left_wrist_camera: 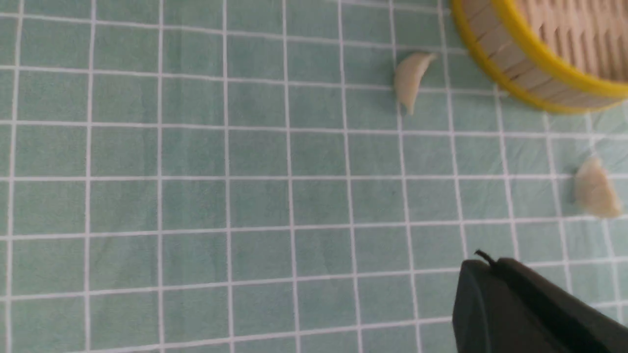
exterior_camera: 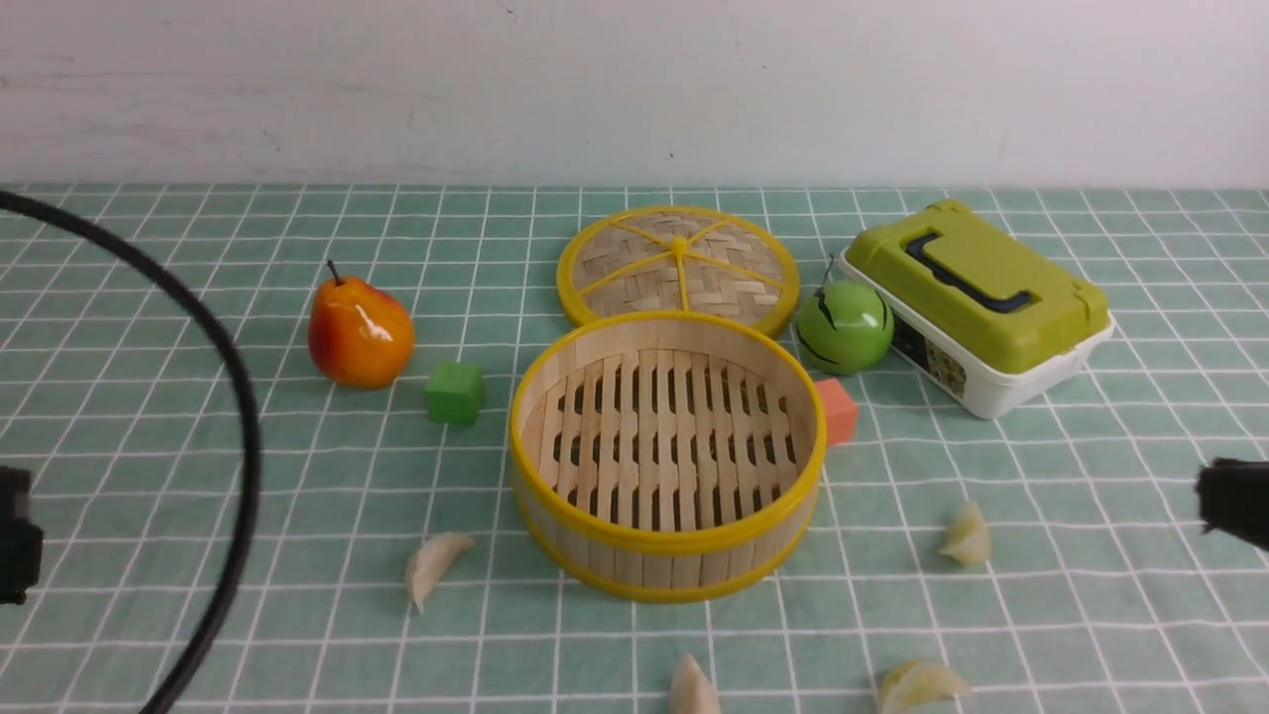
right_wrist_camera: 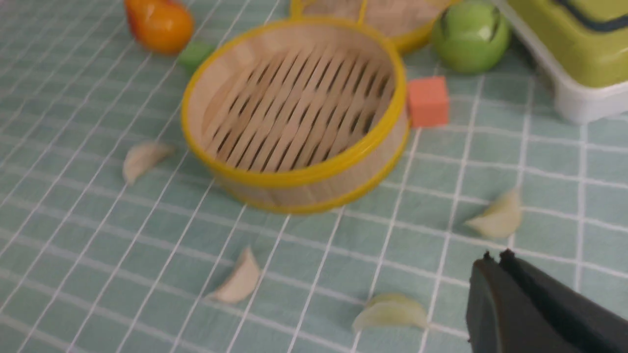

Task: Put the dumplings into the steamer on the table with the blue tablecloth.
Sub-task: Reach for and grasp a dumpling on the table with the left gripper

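The empty bamboo steamer (exterior_camera: 666,540) stands mid-table on the teal grid cloth (exterior_camera: 1091,615). Several cream dumplings lie on the cloth around its near side: one front-left (exterior_camera: 432,565), one right (exterior_camera: 967,535), two at the front edge (exterior_camera: 694,689) (exterior_camera: 917,684). My left gripper (exterior_camera: 15,535) is at the far left, shut and empty; in its wrist view (left_wrist_camera: 483,262) it hovers short of a dumpling (left_wrist_camera: 411,81) and the steamer wall (left_wrist_camera: 535,73). My right gripper (exterior_camera: 1234,501) is at the far right, shut and empty (right_wrist_camera: 495,260), just short of a dumpling (right_wrist_camera: 495,218).
Behind the steamer lie the woven lid (exterior_camera: 678,263), a green apple (exterior_camera: 845,325), an orange cube (exterior_camera: 836,411) and a green-lidded box (exterior_camera: 977,297). At the left are a pear (exterior_camera: 359,332), a green cube (exterior_camera: 455,393) and a black cable (exterior_camera: 233,397).
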`<state>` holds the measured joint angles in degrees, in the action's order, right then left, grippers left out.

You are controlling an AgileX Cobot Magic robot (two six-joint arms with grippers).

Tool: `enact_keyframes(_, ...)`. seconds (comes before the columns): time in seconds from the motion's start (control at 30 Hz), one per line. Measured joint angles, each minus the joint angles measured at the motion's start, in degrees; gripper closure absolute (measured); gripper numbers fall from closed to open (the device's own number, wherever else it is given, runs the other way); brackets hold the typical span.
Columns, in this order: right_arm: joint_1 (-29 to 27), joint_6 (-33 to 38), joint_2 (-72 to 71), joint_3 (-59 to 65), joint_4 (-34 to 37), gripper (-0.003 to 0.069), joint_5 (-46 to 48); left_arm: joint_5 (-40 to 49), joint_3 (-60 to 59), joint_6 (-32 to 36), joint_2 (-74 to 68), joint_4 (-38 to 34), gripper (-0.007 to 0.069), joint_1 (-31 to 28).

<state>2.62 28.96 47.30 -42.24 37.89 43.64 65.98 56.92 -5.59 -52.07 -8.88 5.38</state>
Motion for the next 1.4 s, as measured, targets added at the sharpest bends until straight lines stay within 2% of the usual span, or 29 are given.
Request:
enact_keyframes(0.17,5.33,0.77,7.28,-5.44,-0.97,0.0679,5.24,0.58,4.64,-5.02,-13.72,8.88,0.0617,13.66)
enact_keyframes(0.2,5.65,0.77,7.55,-5.57,-0.94,0.0679,5.30,0.58,4.64,-5.30,-13.72,8.88,0.0613,13.66)
enact_keyframes(0.23,6.62,0.77,8.09,-5.81,-1.15,0.0679,5.81,0.42,5.99,-7.35,-18.72,10.60,0.0565,16.75)
enact_keyframes(0.27,6.82,0.77,8.16,-5.84,-1.36,0.0679,5.96,0.22,6.37,-7.68,-20.31,10.94,0.0541,17.43)
enact_keyframes(0.3,7.12,0.77,8.22,-5.89,-1.82,0.0679,6.28,-0.32,7.01,-8.33,-23.38,11.08,0.0475,18.30)
enact_keyframes(0.37,7.17,0.77,8.17,-5.89,-2.42,0.0678,6.44,-1.76,7.50,-8.61,-27.03,10.95,0.0398,18.70)
enact_keyframes(0.4,7.17,0.77,8.05,-5.89,-2.79,0.0678,6.44,-3.24,7.63,-8.66,-29.51,10.88,0.0319,18.76)
enact_keyframes(0.5,7.17,0.77,7.29,-5.89,-3.33,0.0677,6.49,-8.31,7.64,-8.66,-35.14,10.68,0.0181,18.01)
enact_keyframes(0.57,7.17,0.77,6.78,-5.89,-3.47,0.0675,6.55,-11.81,7.68,-8.47,-38.64,10.63,0.0113,16.93)
enact_keyframes(0.67,7.17,0.77,6.35,-5.90,-3.47,0.0674,6.60,-16.89,7.75,-7.41,-44.44,10.53,0.0067,15.30)
enact_keyframes(0.87,7.17,0.77,6.35,-5.90,-3.47,0.0673,6.60,-23.73,7.75,-4.10,-52.87,8.41,0.0065,14.97)
enact_keyframes(1.13,7.17,0.77,6.35,-5.95,-3.68,0.0670,6.60,-30.15,8.21,-3.57,-55.03,8.88,0.0125,14.97)
enact_keyframes(1.27,7.17,0.77,6.35,-5.95,-3.86,0.0667,6.60,-31.99,8.21,-3.50,-55.33,8.88,0.0191,14.97)
enact_keyframes(1.4,7.17,0.77,6.35,-5.95,-3.92,0.0664,6.60,-32.26,8.21,-3.50,-55.33,9.18,0.0326,14.90)
